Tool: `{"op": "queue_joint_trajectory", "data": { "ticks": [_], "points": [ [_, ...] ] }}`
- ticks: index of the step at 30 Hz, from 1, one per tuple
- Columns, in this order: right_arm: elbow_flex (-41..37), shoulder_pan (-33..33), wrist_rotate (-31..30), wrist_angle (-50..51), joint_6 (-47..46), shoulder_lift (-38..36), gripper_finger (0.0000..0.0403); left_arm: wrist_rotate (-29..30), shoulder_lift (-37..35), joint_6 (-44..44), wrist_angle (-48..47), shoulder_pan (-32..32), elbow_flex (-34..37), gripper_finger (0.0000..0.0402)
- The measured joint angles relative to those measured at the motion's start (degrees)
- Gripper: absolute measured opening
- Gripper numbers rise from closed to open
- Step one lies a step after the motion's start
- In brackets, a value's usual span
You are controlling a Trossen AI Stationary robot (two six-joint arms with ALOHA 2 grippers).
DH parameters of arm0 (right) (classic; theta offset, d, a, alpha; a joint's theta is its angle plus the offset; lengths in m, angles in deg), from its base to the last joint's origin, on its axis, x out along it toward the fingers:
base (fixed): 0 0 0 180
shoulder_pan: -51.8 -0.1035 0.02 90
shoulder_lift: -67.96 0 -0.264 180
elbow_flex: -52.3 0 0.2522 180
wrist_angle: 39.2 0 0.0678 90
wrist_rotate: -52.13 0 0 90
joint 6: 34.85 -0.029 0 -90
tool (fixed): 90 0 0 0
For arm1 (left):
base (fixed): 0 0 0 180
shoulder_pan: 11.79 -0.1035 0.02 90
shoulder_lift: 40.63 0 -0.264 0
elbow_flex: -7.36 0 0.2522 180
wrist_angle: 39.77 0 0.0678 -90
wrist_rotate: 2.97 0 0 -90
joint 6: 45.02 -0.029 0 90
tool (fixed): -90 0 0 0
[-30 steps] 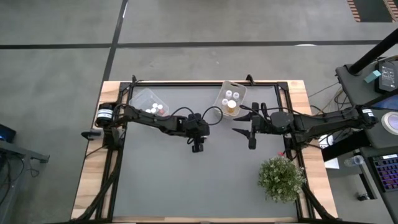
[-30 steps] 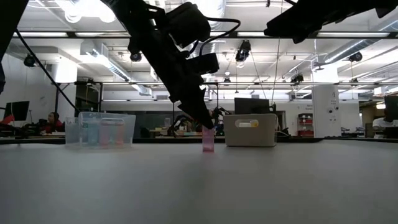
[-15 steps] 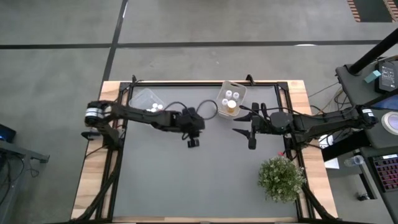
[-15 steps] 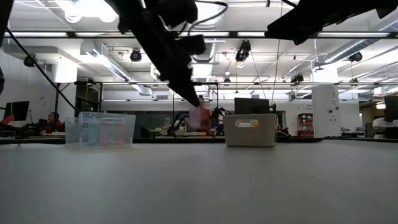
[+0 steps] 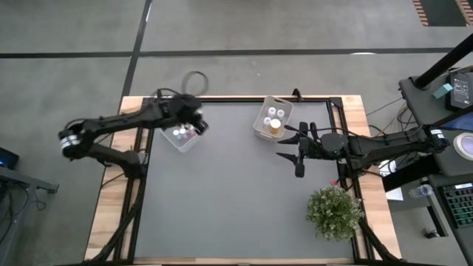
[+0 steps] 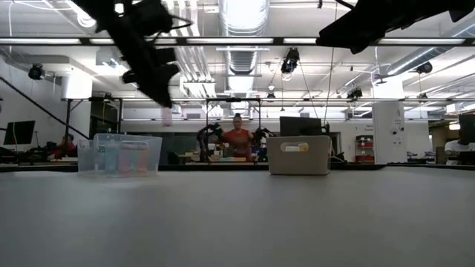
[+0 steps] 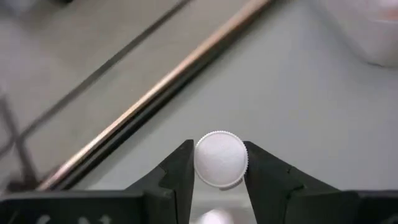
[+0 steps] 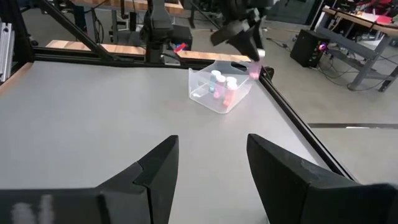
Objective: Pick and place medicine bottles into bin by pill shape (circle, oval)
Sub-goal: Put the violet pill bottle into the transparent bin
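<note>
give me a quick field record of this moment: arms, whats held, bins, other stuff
left gripper: shut on a pink bottle with a white cap, raised over the clear bin
right gripper: open, empty, above mid-table near the white bin
clear bin: far left of table, holds white-capped bottles
white bin: far centre, holds white-capped bottles and one amber bottle
plant: near right corner
table: grey mat

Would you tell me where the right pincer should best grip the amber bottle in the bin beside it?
Probably by its top, from straight above: the amber bottle stands upright in the bin, white-capped bottles beside it and walls blocking a sideways approach. The right pincer waits open nearby; the left pincer holds a pink bottle over the other bin.
</note>
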Motion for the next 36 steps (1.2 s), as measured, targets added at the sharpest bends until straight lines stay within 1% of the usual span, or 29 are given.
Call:
{"op": "queue_joint_trajectory", "data": {
  "ticks": [3, 6, 9, 12, 18, 22, 27, 36],
  "points": [
    [0.0, 0.0, 0.0, 0.0, 0.1, 0.0, 0.0182, 1.9, -5.8, 4.5, 0.0, -5.7, 5.5, 0.0103],
    [0.0, 0.0, 0.0, 0.0, 0.1, 0.0, 0.0182, 2.4, -10.0, 7.8, 1.1, -10.2, 10.6, 0.0103],
    [0.0, 0.0, 0.0, -0.1, 0.1, 0.0, 0.0182, 2.4, -12.1, 10.6, 1.5, -12.5, 14.3, 0.0103],
    [0.0, 0.0, 0.0, -0.2, 0.1, 0.0, 0.0182, 2.4, -13.0, 12.2, 1.8, -12.8, 17.0, 0.0103],
    [0.0, 0.0, 0.0, -0.2, 0.2, 0.0, 0.0182, 2.8, -11.8, 14.5, 2.7, -13.0, 19.9, 0.0103],
    [0.0, 0.0, 0.0, -0.2, 0.2, 0.0, 0.0182, 2.9, -10.0, 15.7, 5.3, -13.0, 21.9, 0.0103],
    [0.0, 0.0, 0.0, -0.2, 0.1, 0.0, 0.0182, 3.0, -7.3, 16.0, 6.3, -13.0, 21.9, 0.0103],
    [0.0, 0.0, 0.0, 0.0, 0.1, 0.0, 0.0182, 3.4, -3.7, 16.1, 6.7, -13.0, 21.9, 0.0127]
  ]
}}
